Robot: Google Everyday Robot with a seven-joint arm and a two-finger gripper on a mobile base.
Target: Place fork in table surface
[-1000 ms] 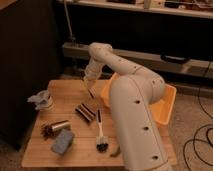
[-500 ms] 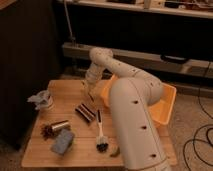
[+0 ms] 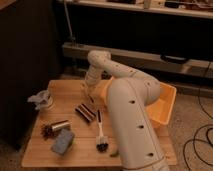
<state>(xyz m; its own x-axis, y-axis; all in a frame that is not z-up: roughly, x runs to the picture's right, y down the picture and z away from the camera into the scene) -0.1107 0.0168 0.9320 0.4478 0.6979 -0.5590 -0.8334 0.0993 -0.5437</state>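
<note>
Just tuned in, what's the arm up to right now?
The arm is reaching over the far part of the table, with its hand low near the surface, beside the yellow tub. The job is setting a fork down there, but the fork itself can't be made out. A brush, a dark bar and a blue sponge lie nearer the front.

Looked like a lab: robot arm with gripper (image 3: 89, 88) low over a wooden table (image 3: 65, 90), cables (image 3: 200, 137) on speckled floor, a cluttered shelf (image 3: 150, 9) behind.
</note>
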